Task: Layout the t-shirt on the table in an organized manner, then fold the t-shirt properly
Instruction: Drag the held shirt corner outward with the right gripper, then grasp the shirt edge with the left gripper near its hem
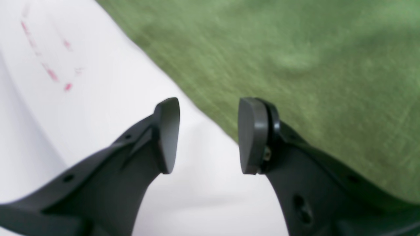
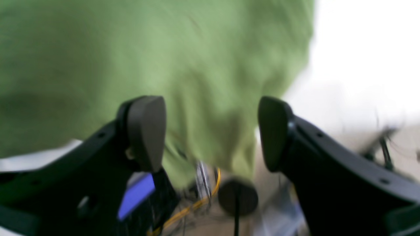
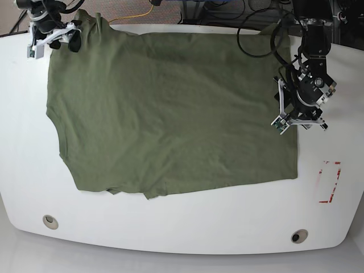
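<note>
Olive-green cotton, the t-shirt [image 3: 170, 108] lies spread flat across the middle of the white table [image 3: 182, 227], its far edge at the table's 12 o'clock rim. Left gripper [image 1: 209, 136]: fingers parted, holding nothing, poised over the shirt's 3 o'clock edge, one pad [image 1: 167, 134] above bare tabletop. Right gripper [image 2: 211, 132]: fingers likewise released, at the shirt's 11 o'clock corner, where cloth overhangs the rim. Bare table borders the shirt at 6 o'clock. A red tape rectangle [image 3: 330, 182] sits at 4 o'clock; two grommet holes [image 3: 50, 221] lie near the front rim.
</note>
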Motion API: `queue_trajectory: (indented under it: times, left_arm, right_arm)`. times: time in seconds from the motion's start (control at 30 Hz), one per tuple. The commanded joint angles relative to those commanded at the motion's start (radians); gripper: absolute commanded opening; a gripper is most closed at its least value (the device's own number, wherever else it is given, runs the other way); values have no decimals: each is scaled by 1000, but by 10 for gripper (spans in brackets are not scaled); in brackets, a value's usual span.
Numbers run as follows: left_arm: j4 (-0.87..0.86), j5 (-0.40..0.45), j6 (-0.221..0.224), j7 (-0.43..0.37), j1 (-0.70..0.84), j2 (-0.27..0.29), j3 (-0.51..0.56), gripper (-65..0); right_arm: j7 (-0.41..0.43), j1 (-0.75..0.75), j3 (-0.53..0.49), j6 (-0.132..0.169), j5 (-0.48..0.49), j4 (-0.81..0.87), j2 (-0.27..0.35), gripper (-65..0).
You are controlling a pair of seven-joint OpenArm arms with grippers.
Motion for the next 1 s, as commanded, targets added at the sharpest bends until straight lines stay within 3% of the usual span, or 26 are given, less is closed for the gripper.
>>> queue_trajectory:
  times: [0.17,0.33,0.4,0.57,0.87,1.0]
  left_arm:
    - [5,0,0,0,66,35,17,-404]
    - [0,5,0,-2,91,51,17,-587]
    - [-5,6,0,-2,101,51,15,-617]
    - [-60,6,0,-5,104,37,15,-608]
    - [-315,5,0,-8,-48,-20,6,-608]
    - [-428,5,0,-74,-129,-28,8,-608]
  right_arm:
    - [0,46,-146,-3,29,-3,38,-466]
    - [3,100,-224,-3,-92,-46,35,-650]
    - [6,112,-245,5,-158,-80,34,-645]
    - [52,150,-285,6,-270,-180,34,-642]
    - [104,224,-325,6,-341,-311,35,-642]
    - [115,270,-325,6,-368,-364,34,-642]
